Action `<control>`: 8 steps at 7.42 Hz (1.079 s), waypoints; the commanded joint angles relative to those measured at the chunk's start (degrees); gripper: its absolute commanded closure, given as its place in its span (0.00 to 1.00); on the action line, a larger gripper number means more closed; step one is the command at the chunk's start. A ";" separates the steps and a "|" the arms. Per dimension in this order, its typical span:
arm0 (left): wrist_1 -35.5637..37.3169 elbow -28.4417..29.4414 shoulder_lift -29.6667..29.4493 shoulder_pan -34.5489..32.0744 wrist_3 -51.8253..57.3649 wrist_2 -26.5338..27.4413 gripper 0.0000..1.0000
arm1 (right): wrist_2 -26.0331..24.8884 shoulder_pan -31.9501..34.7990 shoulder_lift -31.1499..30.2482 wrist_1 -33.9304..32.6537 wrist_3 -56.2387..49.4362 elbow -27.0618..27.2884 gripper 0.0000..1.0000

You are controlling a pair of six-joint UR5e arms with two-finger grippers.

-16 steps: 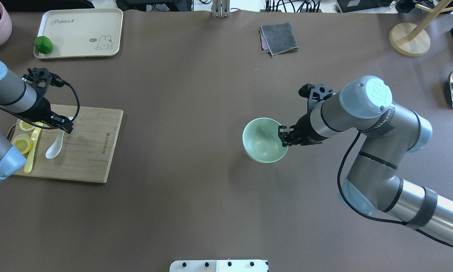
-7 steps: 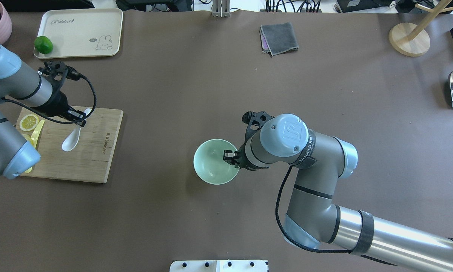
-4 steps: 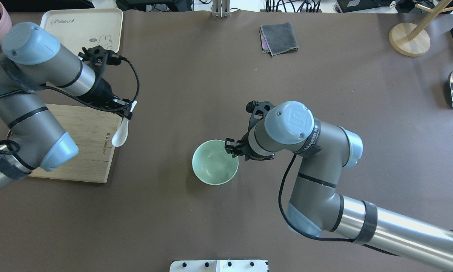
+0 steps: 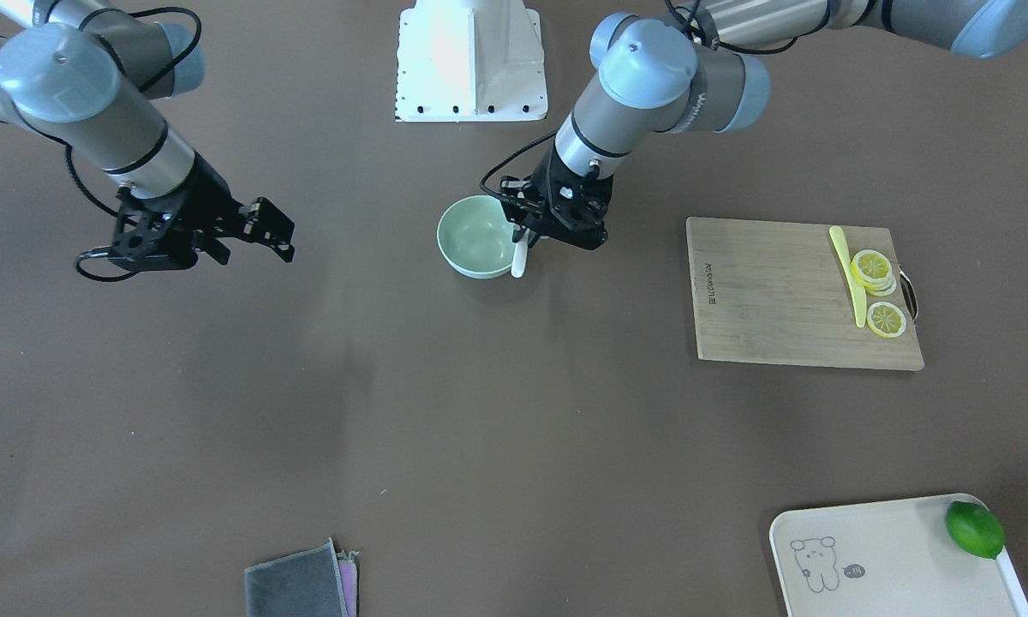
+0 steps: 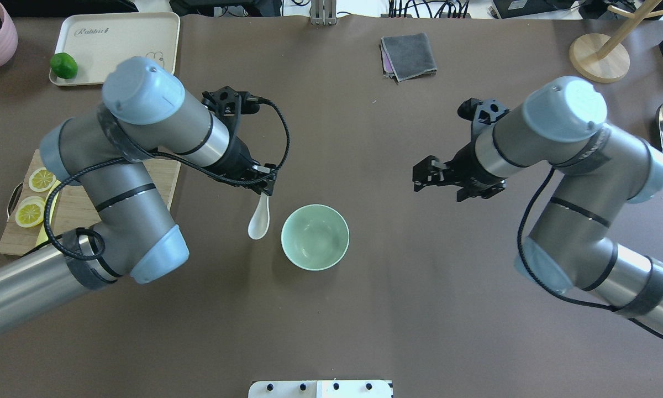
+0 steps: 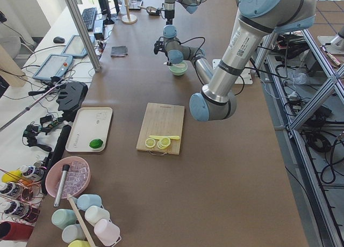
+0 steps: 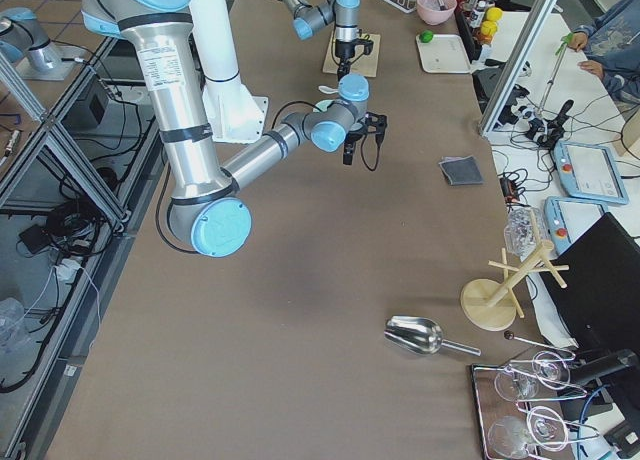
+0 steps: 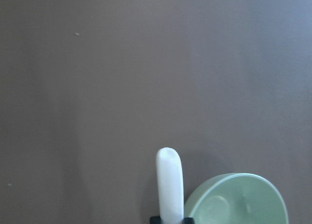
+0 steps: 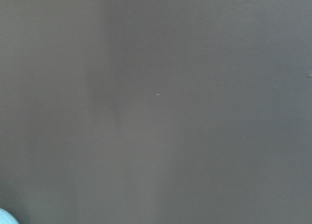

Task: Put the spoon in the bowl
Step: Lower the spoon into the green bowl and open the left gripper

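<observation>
Carrying step, I judge: the left gripper [image 5: 266, 187], clamped on the handle of the spoon [image 5: 259, 220], holds it just beside the bowl [image 5: 315, 237], so next comes shifting over the bowl and releasing, while the right gripper [image 5: 420, 176] hangs spread and empty, well apart from the bowl.

left gripper [image 5: 266, 188] pinches the spoon [image 5: 259, 221], tilted downward; right gripper [image 4: 274, 231] hangs open, raised.
</observation>
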 commanded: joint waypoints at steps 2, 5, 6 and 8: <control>-0.16 2.37 -3.61 3.06 -0.64 3.84 0.23 | 2.20 4.65 -6.55 0.18 -6.22 0.51 0.00; -0.07 4.85 -4.77 -0.09 1.04 5.60 0.03 | 3.34 7.02 -7.53 0.18 -6.31 1.39 0.00; 0.45 4.33 -2.68 -3.49 4.17 2.64 0.03 | 4.65 9.82 -8.66 0.01 -9.53 1.31 0.00; 0.81 0.91 6.87 -16.47 19.51 -8.24 0.03 | 6.85 17.53 -13.83 -0.60 -23.73 0.61 0.00</control>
